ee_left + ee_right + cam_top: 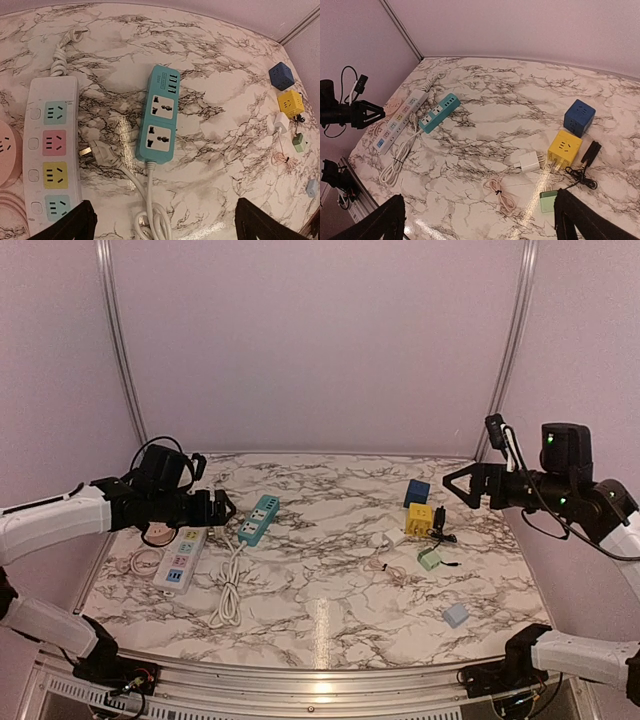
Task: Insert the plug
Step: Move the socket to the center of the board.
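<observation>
1. Black fingers of the left gripper (165, 210) frame the bottom of the left wrist view. They are spread wide and grasp nothing, and the gripper hangs over the left part of the table (330, 540).
2. Below it the plug (97, 152), white with flat pins, lies on its side near the table's left edge. It sits in the gap between the white power strip (52, 150) and the teal power strip (157, 117). Its pins point at the white strip and end just beside it; whether they touch is not clear.
3. Its cord (132, 182) runs toward the near edge and meets the teal strip's lead in a loose coil.
4. The white strip shows four coloured sockets in a row, and a pink round socket (7, 155) sits at its outer side.
5. The right gripper (480, 200) is also released and empty. It hovers over the right edge, well apart from the plug, above a yellow cube (565, 147), a blue cube (579, 116) and a white charger (527, 162).
6. Likely troubles:
   - A flat-lying plug offers little to pinch, so the fingers may close on the cord instead.
   - The angled pins must match the slanted slots, and a twisted grasp would jam them.
   - Neither strip looks fixed down, so pushing could slide it.
   - The coiled cord may drag on the plug.
</observation>
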